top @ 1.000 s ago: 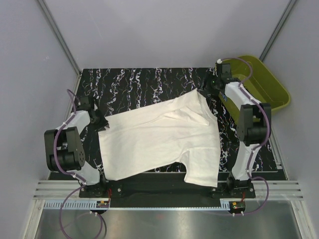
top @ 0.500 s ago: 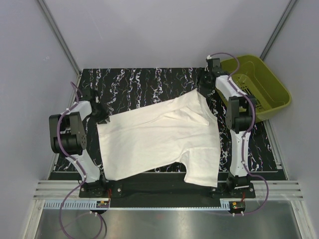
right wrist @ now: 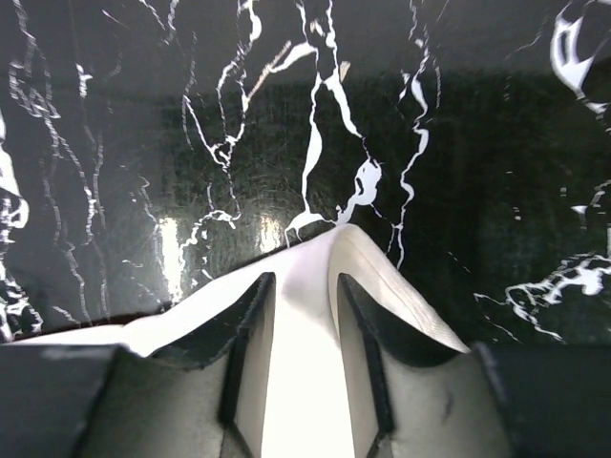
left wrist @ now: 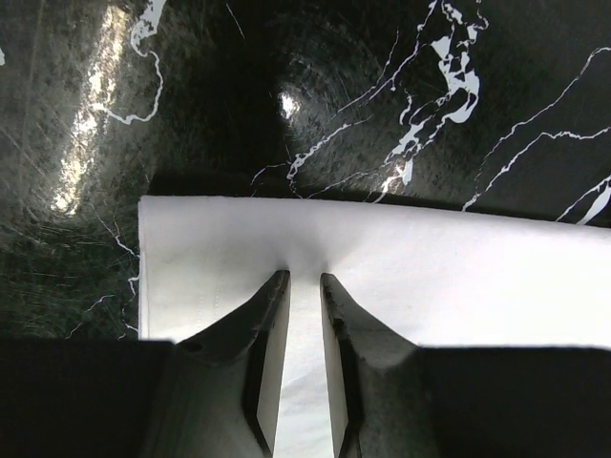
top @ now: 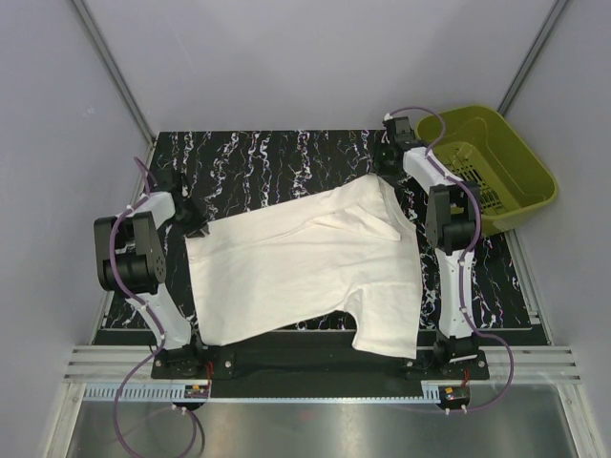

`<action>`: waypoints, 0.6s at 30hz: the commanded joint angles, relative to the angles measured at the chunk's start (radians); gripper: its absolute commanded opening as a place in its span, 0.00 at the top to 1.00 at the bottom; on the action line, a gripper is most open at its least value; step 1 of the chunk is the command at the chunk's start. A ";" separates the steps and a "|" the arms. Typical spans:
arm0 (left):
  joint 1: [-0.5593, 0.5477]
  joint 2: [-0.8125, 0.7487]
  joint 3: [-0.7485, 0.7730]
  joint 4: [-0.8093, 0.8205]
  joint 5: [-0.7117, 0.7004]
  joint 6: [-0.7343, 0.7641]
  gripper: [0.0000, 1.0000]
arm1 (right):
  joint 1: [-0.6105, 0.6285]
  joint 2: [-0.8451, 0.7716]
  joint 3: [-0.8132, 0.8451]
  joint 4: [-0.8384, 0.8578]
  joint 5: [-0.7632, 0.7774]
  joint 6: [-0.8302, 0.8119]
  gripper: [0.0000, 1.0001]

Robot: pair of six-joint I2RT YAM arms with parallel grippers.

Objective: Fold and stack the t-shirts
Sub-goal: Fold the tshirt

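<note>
Two pairs of jaws, each set on an edge of the one garment in view. Left gripper point(left wrist: 304, 277): fingers drawn narrow, still slightly apart over flat cloth and not yet pinching it, just inside a straight hemmed corner. Right gripper point(right wrist: 304, 279): fingers somewhat wider apart, a raised ridge of cloth standing between them and peaking just past the tips; whether this pair has closed firmly on the cloth cannot be told. Garment: an off-white, short-sleeved cloth t-shirt point(top: 305, 267), plain side up, no print showing, spread nearly flat and slantwise over the middle of the black, white-veined, glossy table point(top: 258, 157). One corner reaches the table's left edge, where the left gripper stands; the opposite point reaches toward the table's far right corner, where the right gripper stands; one sleeve lies at the table's near edge, right of centre. Beyond the table's far right corner sits a yellow-green plastic basket point(top: 530, 153). Handling, as a judgement: the t-shirt looks light and limp, so it should sag between any two holds and slide readily on the glossy table. A pinch just inside a hem or seam, where the cloth is doubled, is likeliest to hold, and two well-separated holds should keep an edge straight for folding. No fold is made yet, and no second t-shirt is seen.
</note>
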State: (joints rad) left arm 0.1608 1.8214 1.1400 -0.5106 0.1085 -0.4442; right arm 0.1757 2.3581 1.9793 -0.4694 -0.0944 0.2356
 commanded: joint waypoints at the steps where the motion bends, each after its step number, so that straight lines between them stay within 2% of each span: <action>1: 0.022 0.038 0.020 -0.012 -0.044 0.010 0.74 | 0.007 0.036 0.056 -0.009 0.030 0.002 0.63; 7: 0.026 0.056 0.024 -0.019 -0.050 0.016 0.74 | 0.007 0.052 0.081 -0.028 0.071 0.005 0.64; 8: 0.028 0.059 0.024 -0.020 -0.053 0.018 0.75 | 0.007 0.038 0.072 -0.012 0.090 0.001 0.73; 10: 0.031 0.071 0.024 -0.025 -0.061 0.015 0.76 | 0.007 0.027 0.058 -0.002 0.165 -0.010 0.81; 11: 0.032 0.075 0.021 -0.025 -0.059 0.013 0.76 | 0.007 0.026 0.058 0.002 0.217 -0.013 0.90; 15: 0.036 0.084 0.010 -0.019 -0.063 0.002 0.76 | 0.007 0.021 0.035 0.034 0.274 -0.028 0.99; 18: 0.036 0.084 0.007 -0.020 -0.066 0.004 0.77 | 0.007 0.033 0.035 0.044 0.271 -0.018 0.99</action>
State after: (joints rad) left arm 0.1761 1.8435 1.1637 -0.5331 0.1200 -0.4541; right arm 0.1871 2.4195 2.0106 -0.4896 0.0784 0.2314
